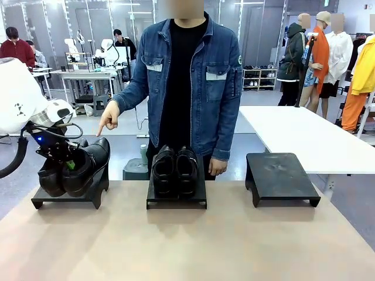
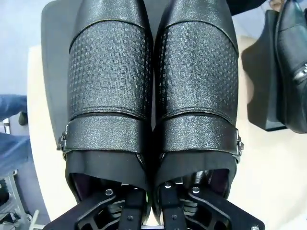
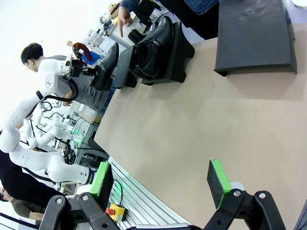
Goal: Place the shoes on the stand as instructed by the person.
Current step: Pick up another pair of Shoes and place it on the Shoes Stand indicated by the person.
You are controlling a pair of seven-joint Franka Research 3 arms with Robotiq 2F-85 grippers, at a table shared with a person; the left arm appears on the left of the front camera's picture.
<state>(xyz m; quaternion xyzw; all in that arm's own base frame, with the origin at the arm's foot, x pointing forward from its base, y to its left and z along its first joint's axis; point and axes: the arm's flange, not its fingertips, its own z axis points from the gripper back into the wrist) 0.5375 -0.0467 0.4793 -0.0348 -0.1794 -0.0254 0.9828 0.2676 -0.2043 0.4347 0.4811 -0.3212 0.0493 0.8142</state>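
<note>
The left gripper (image 1: pixel 69 165) is clamped on the strap pair (image 1: pixel 76 167) — its fingers (image 2: pixel 168 211) go down inside the heels, pinching the two inner walls together, low in the wrist frame. That pair sits tilted over the left stand (image 1: pixel 70 196) at mid-left of the front frame. The right gripper (image 3: pixel 160 184) stands wide apart over bare table (image 3: pixel 192 143). The second pair (image 1: pixel 174 170) rests on the middle stand (image 1: pixel 176 202); the right stand (image 1: pixel 281 175) is bare. The person's hand (image 1: pixel 109 117) points down toward the left stand.

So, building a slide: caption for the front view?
Left claw sets strapped shoes on left stand where person points.
</note>
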